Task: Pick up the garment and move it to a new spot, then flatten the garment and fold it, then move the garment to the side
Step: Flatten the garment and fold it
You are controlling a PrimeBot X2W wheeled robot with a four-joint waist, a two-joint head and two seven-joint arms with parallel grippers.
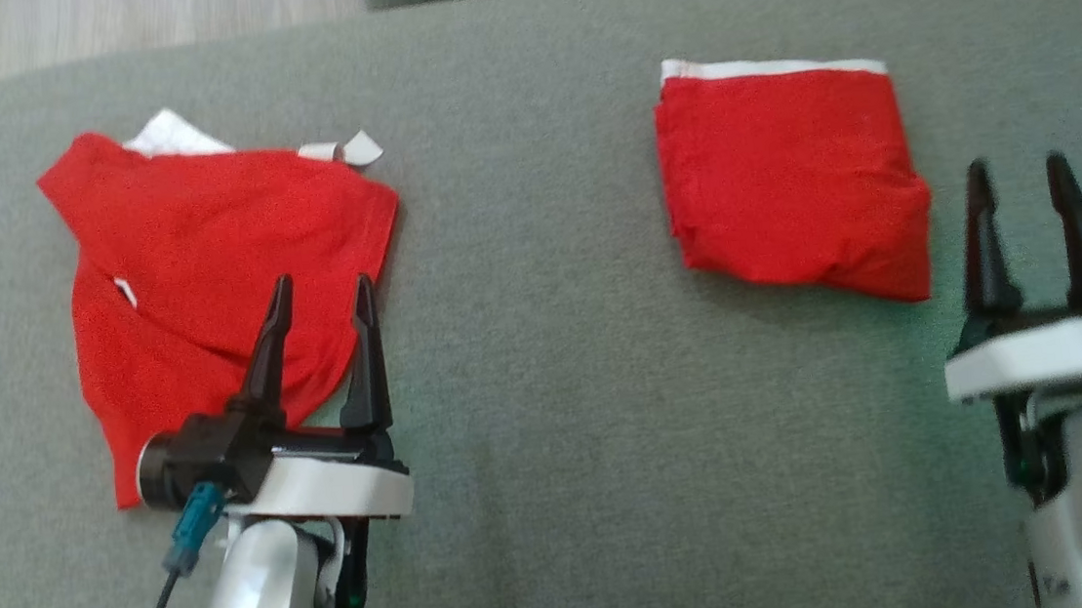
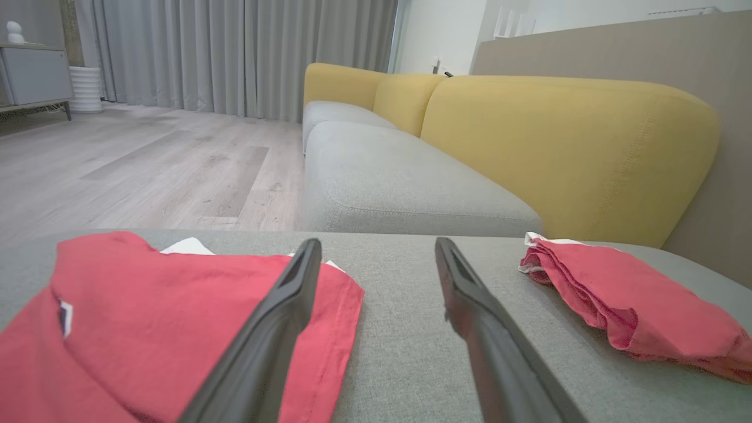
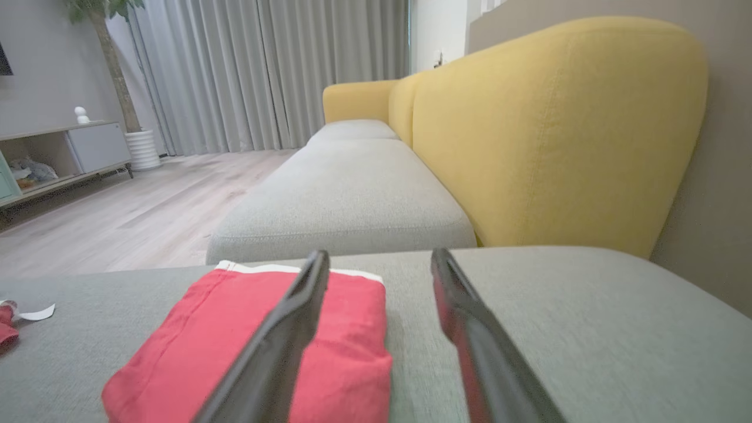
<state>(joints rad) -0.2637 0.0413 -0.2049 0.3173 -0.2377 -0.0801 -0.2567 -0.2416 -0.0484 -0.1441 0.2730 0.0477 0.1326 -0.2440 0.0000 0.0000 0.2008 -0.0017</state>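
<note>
Although one red piece looks finished, the head view suggests the job is only partly through. Under and just beyond the left hand (image 1: pixel 323 284), whose fingers stand apart and empty, lies the loose garment (image 1: pixel 201 226), rumpled and uneven, with a white tag at its far edge. Just off the inner side of the right hand (image 1: pixel 1018 164) sits the folded garment (image 1: pixel 790 184), a compact square on the grey cushion (image 1: pixel 551 421). That hand is likewise released, with nothing between its fingers.

From the left wrist, the loose garment (image 2: pixel 147 311) spreads beneath the finger on that view's left and out to that side. The other finger is over bare cushion, and the folded garment (image 2: pixel 634 299) lies well off to the right.

From the right wrist, the folded garment (image 3: pixel 264 335) lies under the finger on that view's left.

I judge the folded piece done and set aside. The loose one has yet to be picked up, flattened, folded and moved.
</note>
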